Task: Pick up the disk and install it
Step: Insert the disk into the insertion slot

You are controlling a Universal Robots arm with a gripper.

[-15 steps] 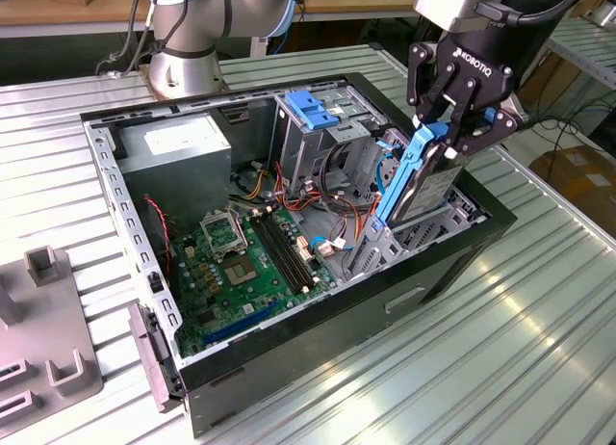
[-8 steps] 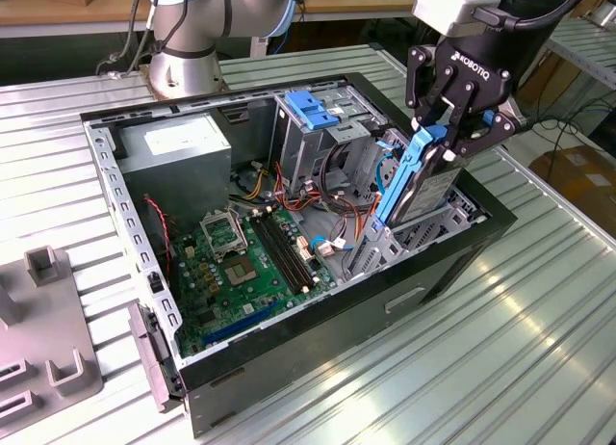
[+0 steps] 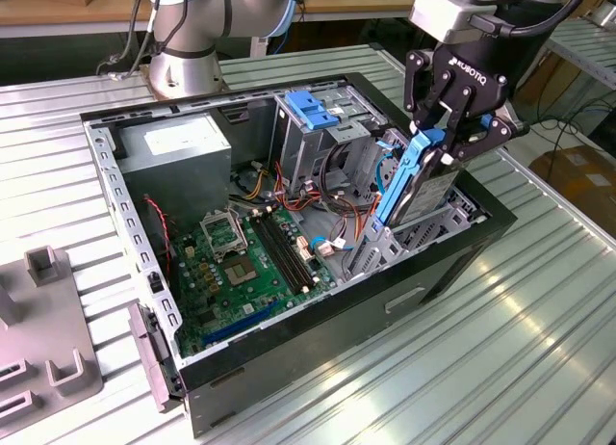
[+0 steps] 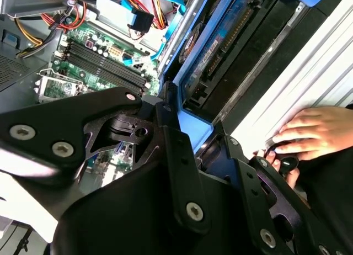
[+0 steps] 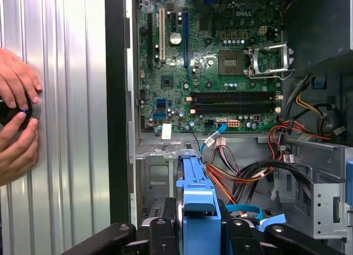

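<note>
Gripper (image 3: pixel 448 137) jaws pinch the disk (image 3: pixel 433 190), tilted in the exterior view. Both wrist views catch a person's hand (image 5: pixel 19 81) beside the case (image 5: pixel 117 100).

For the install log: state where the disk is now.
The disk stands tilted on edge in the gripper, at the exterior view's right end of the open computer case, beside the blue-handled drive cage.

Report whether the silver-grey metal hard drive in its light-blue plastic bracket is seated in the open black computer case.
Not seated: the disk stands tilted on edge, top end above the case rim, clamped in the gripper.
</note>
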